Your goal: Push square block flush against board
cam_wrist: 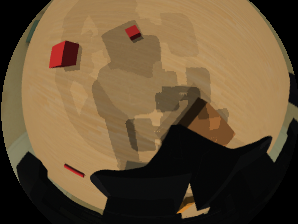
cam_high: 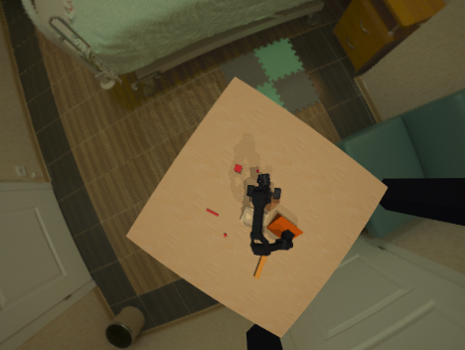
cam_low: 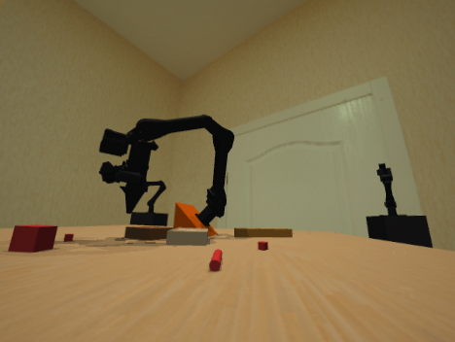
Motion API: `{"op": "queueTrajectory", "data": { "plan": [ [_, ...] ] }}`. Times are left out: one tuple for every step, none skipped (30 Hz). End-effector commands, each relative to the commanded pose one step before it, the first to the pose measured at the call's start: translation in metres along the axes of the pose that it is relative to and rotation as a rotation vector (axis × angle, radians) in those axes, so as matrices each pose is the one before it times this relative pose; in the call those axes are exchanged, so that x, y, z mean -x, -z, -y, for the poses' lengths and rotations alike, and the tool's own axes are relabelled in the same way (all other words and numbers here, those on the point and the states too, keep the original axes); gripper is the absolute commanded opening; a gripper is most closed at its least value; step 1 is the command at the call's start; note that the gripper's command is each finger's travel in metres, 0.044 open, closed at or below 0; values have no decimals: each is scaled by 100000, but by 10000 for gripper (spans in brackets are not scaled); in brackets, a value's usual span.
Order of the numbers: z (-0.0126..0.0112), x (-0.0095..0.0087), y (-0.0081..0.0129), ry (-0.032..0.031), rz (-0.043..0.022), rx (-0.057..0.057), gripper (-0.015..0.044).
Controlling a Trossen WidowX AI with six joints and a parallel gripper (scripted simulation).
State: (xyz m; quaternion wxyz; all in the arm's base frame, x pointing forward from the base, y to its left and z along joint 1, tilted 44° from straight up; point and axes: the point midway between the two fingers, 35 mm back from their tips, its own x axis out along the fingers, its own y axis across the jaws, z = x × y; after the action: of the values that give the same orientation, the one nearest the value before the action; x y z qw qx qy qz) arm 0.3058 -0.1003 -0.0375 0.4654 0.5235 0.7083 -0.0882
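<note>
The brown square block (cam_high: 273,203) lies flat near the table's middle, partly under my arm. It also shows in the low side view (cam_low: 148,232) and in the wrist view (cam_wrist: 213,121). The pale cream board (cam_high: 246,216) lies right beside it, low and flat in the side view (cam_low: 188,236). My arm hides where the two meet, so I cannot tell whether they touch. My gripper (cam_low: 132,206) is shut and empty. It hangs clear above the table, over the block's far side, and appears from above (cam_high: 262,188).
An orange wedge (cam_high: 284,230) stands by the arm's base, and an orange stick (cam_high: 259,267) lies beyond it. A red cube (cam_high: 238,168), a tiny red cube (cam_high: 257,171), a red rod (cam_high: 212,212) and another tiny red piece (cam_high: 225,235) lie scattered to the left.
</note>
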Motion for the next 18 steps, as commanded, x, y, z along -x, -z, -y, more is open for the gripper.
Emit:
{"op": "queueTrajectory", "data": {
  "plan": [
    [1745, -338, -555, 399, -959, -13865, 0],
    [350, -24, -193, -46, -77, -3409, 0],
    [345, -25, -200, -47, -84, -3407, 0],
    [339, -27, -207, -47, -91, -3405, 0],
    [333, -29, -214, -47, -99, -3402, 0],
    [328, -30, -220, -46, -106, -3400, 0],
    [321, -32, -226, -45, -114, -3397, 0],
    [315, -34, -233, -44, -121, -3395, 0],
    [309, -36, -239, -43, -129, -3392, 0],
    [303, -37, -244, -41, -136, -3390, 0],
    [296, -39, -250, -38, -143, -3386, 0],
    [290, -41, -256, -36, -151, -3388, 0],
    [283, -43, -261, -33, -158, -3386, 0],
    [276, -44, -266, -30, -165, -3383, 0],
    [269, -46, -271, -26, -173, -3380, 0],
    [262, -48, -276, -22, -180, -3377, 0],
    [255, -50, -280, -18, -186, -3370, 0],
    [200, -41, -231, -11, -156, -2728, 0]
  ]
}}
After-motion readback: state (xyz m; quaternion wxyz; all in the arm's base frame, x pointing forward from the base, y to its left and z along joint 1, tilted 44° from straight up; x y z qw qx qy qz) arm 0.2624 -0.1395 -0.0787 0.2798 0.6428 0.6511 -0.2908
